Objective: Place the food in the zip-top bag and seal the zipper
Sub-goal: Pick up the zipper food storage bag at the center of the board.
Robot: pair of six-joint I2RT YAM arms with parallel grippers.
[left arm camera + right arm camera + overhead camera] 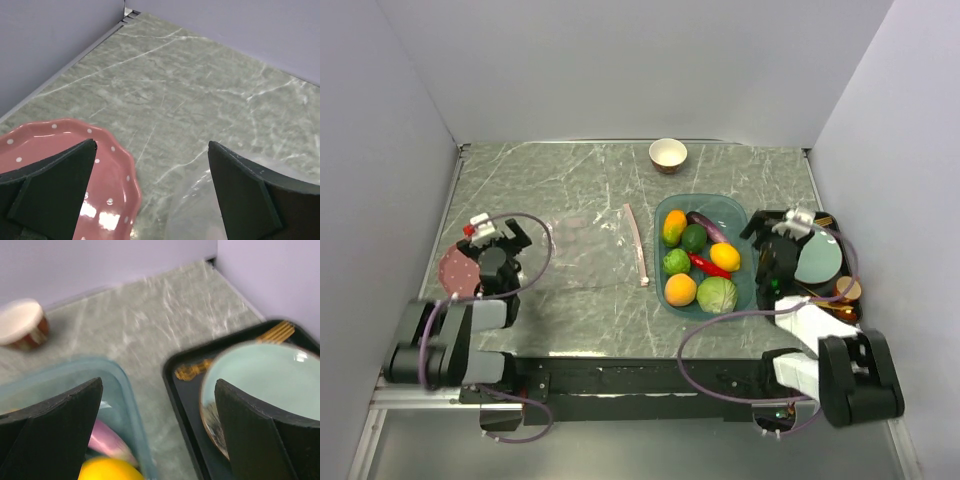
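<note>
My L gripper (498, 232) & R gripper (780, 225): jaws wide open, empty. Flat zip-top bag (585, 250) mid-table, zipper (637, 245) on its 3 o'clock edge; food (700, 262) in teal tray (665, 208), further toward 3. Best, I reckon: L pinches one layer nr zipper, lifts mouth; R fetches.

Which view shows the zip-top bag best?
Top external: the whole bag lies flat in view, with the zipper along its right edge. The left wrist view catches only a clear corner of the bag at the bottom. The right wrist view shows none of it.
</note>
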